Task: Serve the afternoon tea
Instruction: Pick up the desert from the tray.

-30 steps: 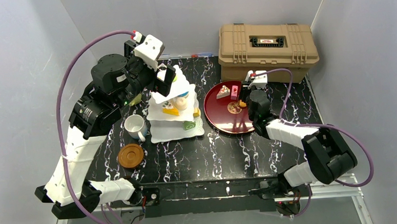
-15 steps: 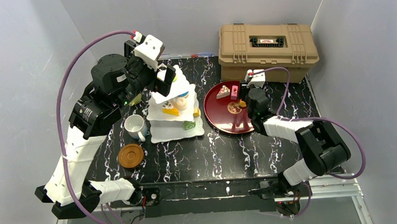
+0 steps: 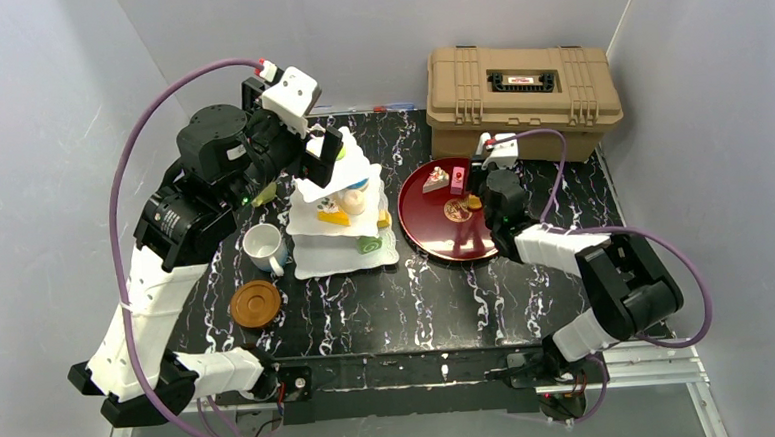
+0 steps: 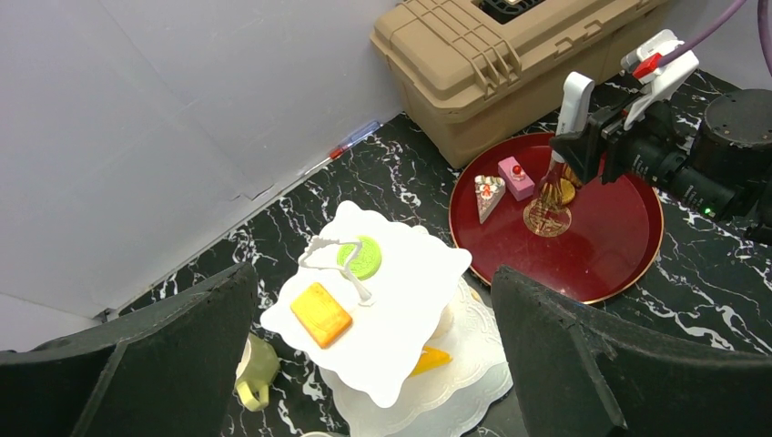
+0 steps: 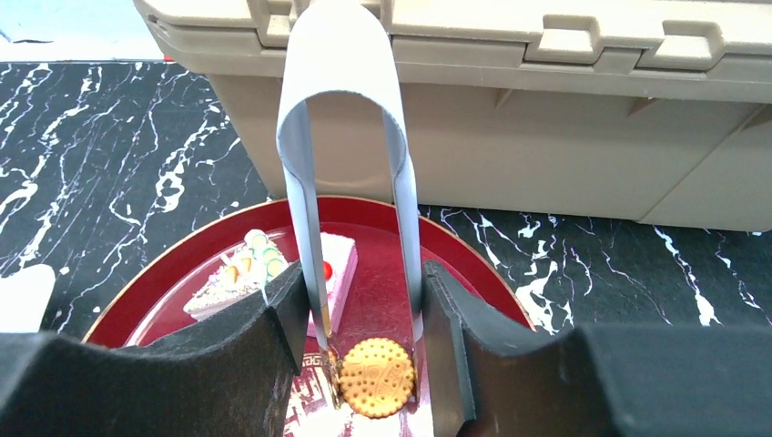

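Note:
The white three-tier cake stand (image 3: 345,249) stands left of centre and carries several toy pastries; its top tier (image 4: 410,300) bears a yellow biscuit (image 4: 320,314) and a green round one (image 4: 360,257). My left gripper (image 3: 322,154) hovers open and empty above the stand (image 4: 364,364). My right gripper (image 3: 489,188) is shut on grey tongs (image 5: 341,109), whose tips straddle a round cookie (image 5: 376,376) on the red tray (image 3: 445,241). A pink cake (image 5: 341,264) and a cake slice (image 5: 238,273) lie on the tray behind the cookie.
A white mug (image 3: 263,247) and a brown coaster (image 3: 255,303) sit left of the stand. A yellow-green mug (image 4: 255,371) lies behind the stand's left side. The tan ribbed case (image 3: 522,96) stands at the back right, just behind the tray.
My right arm has shifted slightly left and back, bringing the tongs over the cookie. My left arm has not moved.

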{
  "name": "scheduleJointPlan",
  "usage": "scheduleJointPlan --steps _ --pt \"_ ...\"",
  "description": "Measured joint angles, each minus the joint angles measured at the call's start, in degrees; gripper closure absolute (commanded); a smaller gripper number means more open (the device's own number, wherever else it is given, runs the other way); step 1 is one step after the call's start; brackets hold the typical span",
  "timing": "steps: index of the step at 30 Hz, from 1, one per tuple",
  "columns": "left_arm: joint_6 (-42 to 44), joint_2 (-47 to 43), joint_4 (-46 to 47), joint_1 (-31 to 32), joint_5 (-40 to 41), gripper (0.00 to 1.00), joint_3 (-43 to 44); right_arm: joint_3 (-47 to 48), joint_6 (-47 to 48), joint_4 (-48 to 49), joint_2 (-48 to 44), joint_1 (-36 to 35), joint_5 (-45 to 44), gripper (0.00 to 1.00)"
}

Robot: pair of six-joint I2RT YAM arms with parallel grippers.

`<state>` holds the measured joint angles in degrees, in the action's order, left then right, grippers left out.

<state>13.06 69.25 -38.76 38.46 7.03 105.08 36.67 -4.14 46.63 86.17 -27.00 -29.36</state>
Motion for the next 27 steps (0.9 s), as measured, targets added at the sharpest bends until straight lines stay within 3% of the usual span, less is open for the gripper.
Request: scheduleJointPlan --steps 9,17,22,27 --pt "0.0 0.02 0.26 0.0 0.02 0.01 -0.02 3.21 0.28 -10.6 -9.4 -0.42 3.93 0.71" --pt "0.02 0.0 0.59 0.0 0.04 0.01 -0.04 16.22 0.46 -22.18 -20.0 -5.33 13.81 0.7" --pt "0.26 0.0 0.59 0.0 0.2 0.01 -0.09 24.79 -0.87 -25.94 -20.7 -9.11 19.39 0.69" --pt "0.61 0.0 0.57 -0.24 1.42 0.01 -0.09 34.82 -1.25 -29.0 -15.76 -13.75 21.68 0.69"
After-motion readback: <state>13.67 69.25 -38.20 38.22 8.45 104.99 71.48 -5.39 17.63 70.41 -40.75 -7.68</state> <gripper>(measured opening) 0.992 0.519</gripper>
